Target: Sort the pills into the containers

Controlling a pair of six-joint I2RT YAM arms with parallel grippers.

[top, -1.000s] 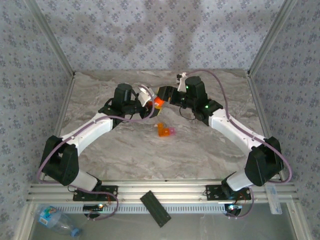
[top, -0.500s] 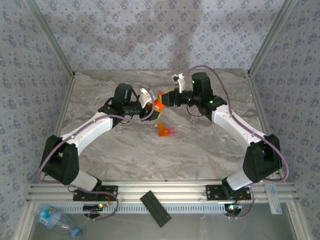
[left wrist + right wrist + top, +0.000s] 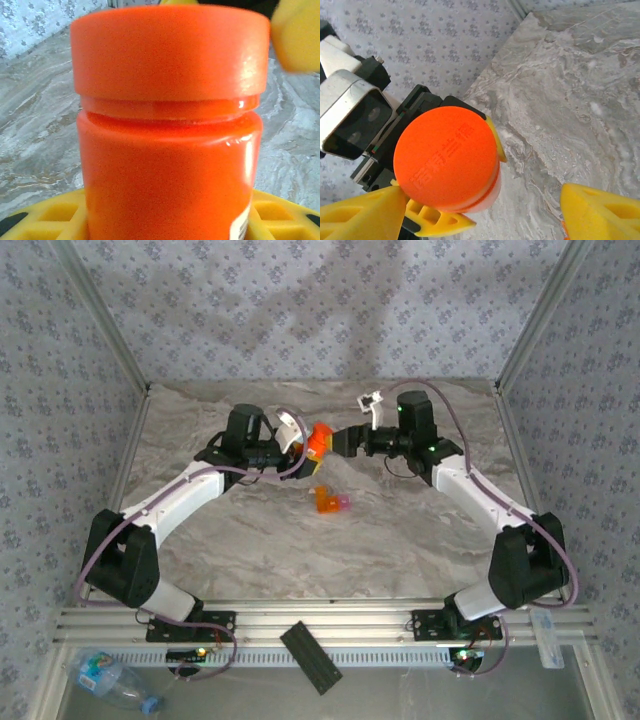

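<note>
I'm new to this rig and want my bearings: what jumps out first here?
The bright orange pill bottle is gripped by the left tool over the far middle of the marble table, with the right tool open beside its cap. Nearer lies a small orange compartment joined to a pink piece.

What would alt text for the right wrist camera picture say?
An orange pill bottle, seen from above its cap, is held by the left gripper. The right gripper stands open, a yellow fingertip at each lower corner, with a grey marbled table beyond.
</note>
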